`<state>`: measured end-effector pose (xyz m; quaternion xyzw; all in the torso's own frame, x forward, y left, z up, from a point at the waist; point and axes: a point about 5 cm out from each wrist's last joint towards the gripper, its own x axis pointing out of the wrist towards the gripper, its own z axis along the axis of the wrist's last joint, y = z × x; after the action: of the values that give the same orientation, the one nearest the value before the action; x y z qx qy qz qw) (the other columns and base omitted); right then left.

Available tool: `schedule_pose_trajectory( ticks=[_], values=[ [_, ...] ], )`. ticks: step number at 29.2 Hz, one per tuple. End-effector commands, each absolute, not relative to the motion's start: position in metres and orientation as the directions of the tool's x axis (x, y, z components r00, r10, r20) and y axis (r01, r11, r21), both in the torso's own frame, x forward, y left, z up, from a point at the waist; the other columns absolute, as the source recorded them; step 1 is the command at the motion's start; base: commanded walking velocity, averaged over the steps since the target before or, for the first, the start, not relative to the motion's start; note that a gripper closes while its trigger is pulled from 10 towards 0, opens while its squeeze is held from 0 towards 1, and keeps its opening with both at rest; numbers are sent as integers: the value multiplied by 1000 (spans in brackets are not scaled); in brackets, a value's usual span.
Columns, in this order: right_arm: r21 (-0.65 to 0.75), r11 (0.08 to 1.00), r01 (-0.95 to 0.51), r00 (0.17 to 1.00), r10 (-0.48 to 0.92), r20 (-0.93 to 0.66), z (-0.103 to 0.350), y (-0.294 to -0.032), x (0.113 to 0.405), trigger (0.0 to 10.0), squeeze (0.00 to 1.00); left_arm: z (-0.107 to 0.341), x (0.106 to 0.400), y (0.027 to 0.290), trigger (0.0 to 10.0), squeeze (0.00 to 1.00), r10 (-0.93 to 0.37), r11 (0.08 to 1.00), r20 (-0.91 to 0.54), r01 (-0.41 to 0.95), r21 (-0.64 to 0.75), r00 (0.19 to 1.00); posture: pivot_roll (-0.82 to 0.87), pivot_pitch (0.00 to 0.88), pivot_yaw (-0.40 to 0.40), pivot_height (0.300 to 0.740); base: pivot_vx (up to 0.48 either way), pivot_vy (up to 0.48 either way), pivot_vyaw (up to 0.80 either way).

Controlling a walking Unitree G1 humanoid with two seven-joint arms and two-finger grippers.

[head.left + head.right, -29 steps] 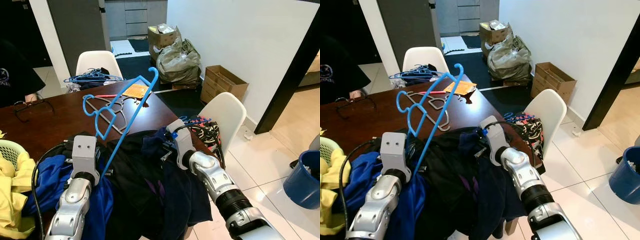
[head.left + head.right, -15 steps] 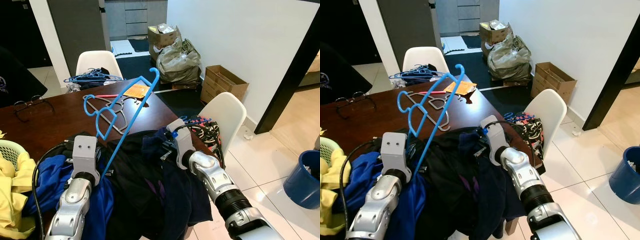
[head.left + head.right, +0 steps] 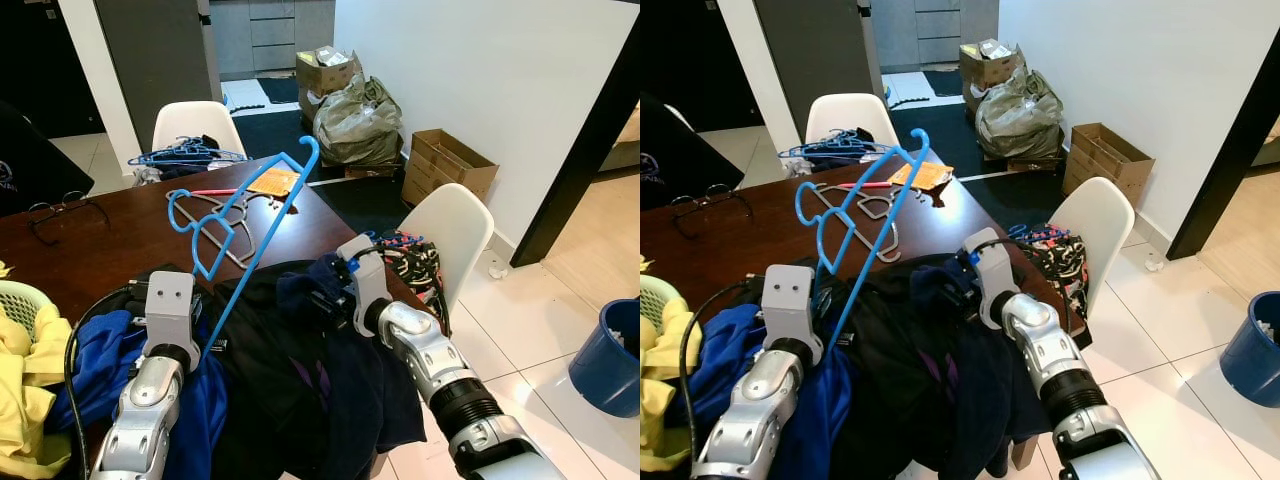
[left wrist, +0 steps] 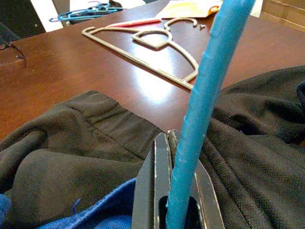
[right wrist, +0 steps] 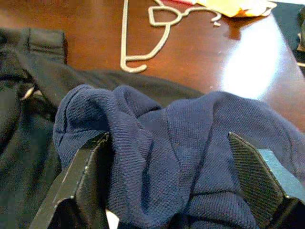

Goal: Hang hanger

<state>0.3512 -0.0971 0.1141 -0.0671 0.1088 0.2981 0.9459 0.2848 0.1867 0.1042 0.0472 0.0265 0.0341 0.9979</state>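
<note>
I see one dark wooden table (image 3: 120, 235), the largest item, with two white chairs: one at the far end (image 3: 196, 122) and one at the right side (image 3: 455, 230). A heap of dark clothing (image 3: 290, 370) covers the near table edge, with one blue garment (image 3: 95, 365) and one yellow garment (image 3: 25, 385) to its left. On the floor by the wall I count two cardboard boxes, one far (image 3: 325, 72) and one nearer (image 3: 450, 165), plus one stuffed plastic bag (image 3: 358, 122). One blue bucket (image 3: 608, 358) stands at the right edge.

The blue hanger (image 3: 245, 225), the task item, stands tilted above the table, hook uppermost. My left gripper (image 4: 176, 191) is clamped on its lower bar, fingers pressed against either side. One pale hanger lies flat on the bare tabletop beyond it. A bundle of blue hangers (image 3: 185, 155) rests on the far chair; I cannot count them.

My right gripper (image 5: 167, 181) has its fingers (image 5: 88, 164) spread wide, straddling a fold of navy knit fabric (image 5: 181, 143) on the heap.

One pair of glasses (image 3: 60, 213) lies on the table's left.
</note>
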Motion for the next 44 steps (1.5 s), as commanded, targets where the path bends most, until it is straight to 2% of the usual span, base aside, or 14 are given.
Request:
schedule_pose_trajectory(
  ticks=[1, 8, 9, 11, 12, 19, 20, 23, 24, 26, 27, 34, 39, 44],
  values=[
    [-46, 818, -574, 804, 551, -223, 116, -96, 351, 10000, 1000, 94, 281, 194, 10000, 0, 87, 988, -98, -74, 132, 991, 56, 0, 15, 740, 0, 0, 0],
    [11, 801, -598, 788, 590, -175, 122, -102, 350, 10000, 1000, 94, 281, 197, 10000, 0, 101, 986, -98, -87, 143, 990, 56, 0, 18, 740, 0, 0, 0],
    [34, 745, -666, 735, 664, -136, 129, -108, 345, 10000, 1000, 94, 280, 200, 10000, 0, 118, 983, -99, -101, 155, 988, 56, 0, 15, 740, 0, 0, 0],
    [34, 745, -666, 735, 664, -136, 129, -108, 345, 10000, 1000, 94, 280, 200, 10000, 0, 118, 983, -99, -101, 155, 988, 56, 0, 15, 740, 0, 0, 0],
    [45, 685, -727, 679, 727, -102, 136, -114, 339, 10000, 1000, 94, 280, 203, 10000, 0, 130, 980, -98, -113, 165, 987, 54, 0, 16, 740, 0, 0, 0],
    [94, 640, -763, 643, 766, 3, 151, -131, 333, 10000, 1000, 95, 279, 206, 10000, 0, 147, 976, -93, -129, 178, 985, 52, 0, 16, 740, 0, 0, 0],
    [126, 638, -759, 648, 759, 57, 158, -139, 332, 10000, 749, 95, 278, 207, 10000, 0, 154, 974, -90, -136, 179, 984, 51, 0, 15, 740, 0, 0, 0],
    [126, 638, -759, 648, 759, 57, 158, -139, 332, 10000, 749, 95, 278, 207, 10000, 0, 154, 974, -90, -136, 179, 984, 51, 0, 15, 740, 0, 0, 0],
    [156, 631, -760, 648, 755, 102, 162, -145, 331, 10000, 376, 95, 278, 208, 10000, 0, 159, 973, -88, -141, 181, 983, 49, 0, 14, 740, 0, 0, 0],
    [156, 631, -760, 648, 755, 102, 162, -145, 331, 10000, 376, 95, 278, 208, 10000, 0, 159, 973, -88, -141, 181, 983, 49, 0, 14, 740, 0, 0, 0],
    [190, 637, -747, 662, 738, 131, 163, -152, 330, 10000, 0, 95, 278, 208, 10000, 0, 161, 972, -87, -143, 184, 983, 48, 0, 14, 740, 0, 0, 0],
    [206, 656, -726, 685, 716, 133, 161, -158, 331, 10000, 0, 94, 278, 208, 10000, 0, 161, 972, -87, -142, 187, 983, 48, 0, 14, 740, 0, 0, 0],
    [254, 728, -636, 768, 628, 123, 147, -175, 331, 10000, 0, 92, 278, 208, 10000, 0, 156, 970, -90, -135, 202, 984, 39, 0, 17, 740, 0, 0, 0],
    [266, 737, -621, 781, 610, 135, 146, -179, 330, 10000, 0, 92, 278, 207, 10000, 0, 152, 969, -89, -131, 210, 984, 39, 0, 18, 740, 0, 0, 0]
  ],
)
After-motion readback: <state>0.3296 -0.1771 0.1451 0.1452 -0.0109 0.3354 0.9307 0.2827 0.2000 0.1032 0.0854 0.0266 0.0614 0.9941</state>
